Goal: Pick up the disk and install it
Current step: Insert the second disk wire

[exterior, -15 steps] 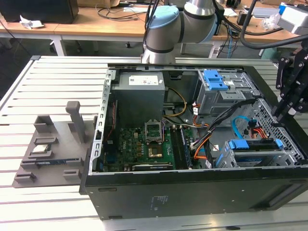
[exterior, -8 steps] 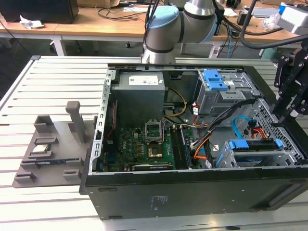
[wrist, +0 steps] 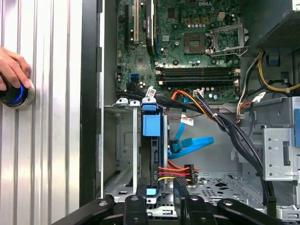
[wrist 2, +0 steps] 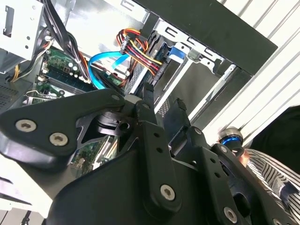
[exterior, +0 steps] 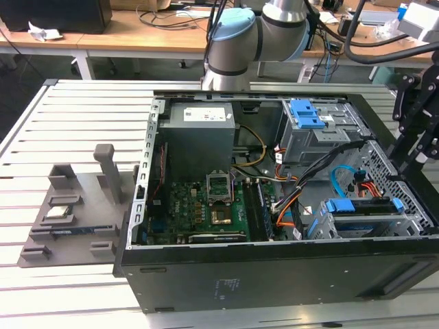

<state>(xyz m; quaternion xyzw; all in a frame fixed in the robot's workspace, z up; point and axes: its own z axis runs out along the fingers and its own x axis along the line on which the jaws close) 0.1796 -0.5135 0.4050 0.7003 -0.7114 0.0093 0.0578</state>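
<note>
The disk [exterior: 362,205] sits on edge in the lower drive bay of the open computer case [exterior: 274,274], at the exterior view's right. Its blue rails show along the top. In the first wrist view the disk [wrist: 151,125] stands in its slot with red, yellow and black cables [wrist: 176,171] beside it. My gripper [exterior: 406,161] hangs just above and to the right of that bay. Its fingers are apart in both wrist views, gripper [wrist: 161,199], gripper [wrist 2: 164,101], with nothing between them.
A grey drive cage with a blue latch [exterior: 309,113] stands at the case's back right. The motherboard [exterior: 206,202] and blue data cable [wrist: 192,143] lie inside. A grey parts fixture [exterior: 72,209] sits left of the case. A person's hand [wrist: 11,70] rests on a blue-ringed button.
</note>
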